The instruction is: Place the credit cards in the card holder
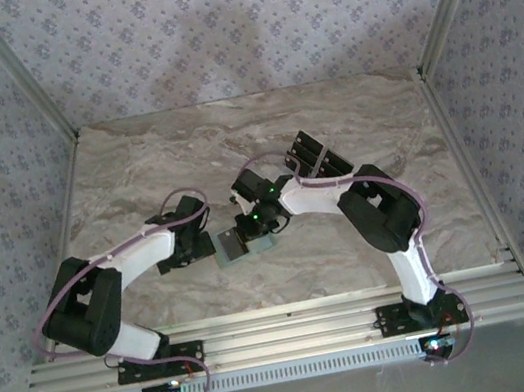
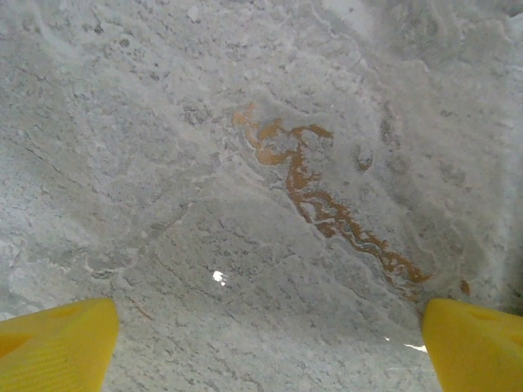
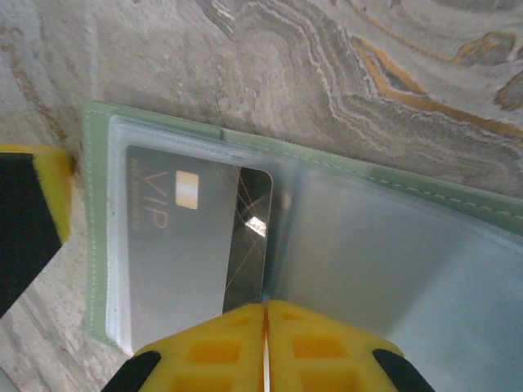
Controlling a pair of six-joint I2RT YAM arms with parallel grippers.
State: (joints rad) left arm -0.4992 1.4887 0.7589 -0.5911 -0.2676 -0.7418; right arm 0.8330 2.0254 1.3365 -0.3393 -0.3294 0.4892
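The card holder (image 3: 96,237) (image 1: 231,246) lies open on the marble table, pale green with clear sleeves inside; from above it shows under the right arm. A grey credit card (image 3: 176,245) marked VIP sits in the left sleeve. Its dark right strip (image 3: 249,237) pokes out toward the fold. My right gripper (image 3: 265,306) is shut, and its yellow tips are at the middle of the card's right edge. My left gripper (image 2: 270,351) is open over bare marble just left of the holder (image 1: 192,244). One of its yellow fingers (image 3: 55,192) stands beside the holder's left edge.
A black boxy object (image 1: 313,156) rests on the table behind the right arm. The marble table (image 1: 135,168) is bounded by patterned walls with aluminium rails at the near edge (image 1: 287,339).
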